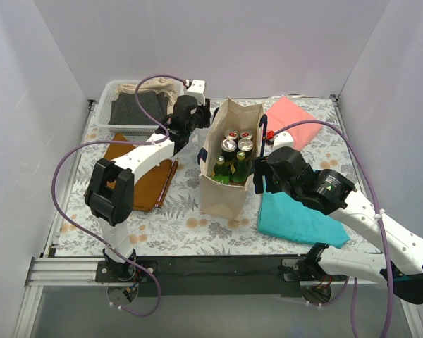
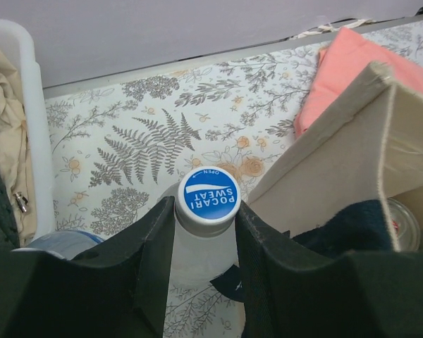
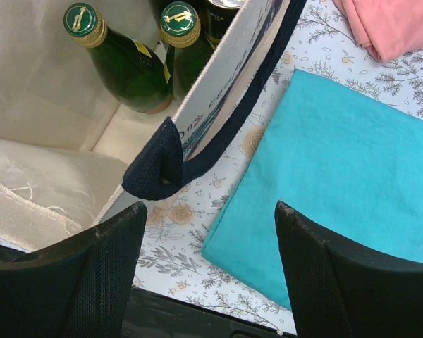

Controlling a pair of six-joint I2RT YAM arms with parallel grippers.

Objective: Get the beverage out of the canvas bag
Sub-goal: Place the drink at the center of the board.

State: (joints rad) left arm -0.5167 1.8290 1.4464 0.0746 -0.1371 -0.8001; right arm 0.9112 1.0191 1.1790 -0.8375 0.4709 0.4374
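Note:
The beige canvas bag (image 1: 222, 193) with navy handles stands mid-table and holds green glass bottles (image 1: 229, 169) and cans (image 1: 238, 141). My left gripper (image 1: 196, 120) is outside the bag, at its far left corner. In the left wrist view it (image 2: 206, 210) is shut on the neck of a clear bottle with a blue Pocari Sweat cap (image 2: 209, 193), over the floral table beside the bag wall (image 2: 338, 162). My right gripper (image 1: 262, 169) is open and empty at the bag's right side. Its view shows a navy handle (image 3: 155, 169) and two green bottles (image 3: 127, 63) ahead of its jaws (image 3: 210, 211).
A white basket (image 1: 116, 95) with dark and beige cloths stands at the back left, close to my left gripper. A brown cloth (image 1: 144, 179) lies left of the bag. A pink cloth (image 1: 289, 120) lies behind and a teal cloth (image 1: 296, 218) right of it.

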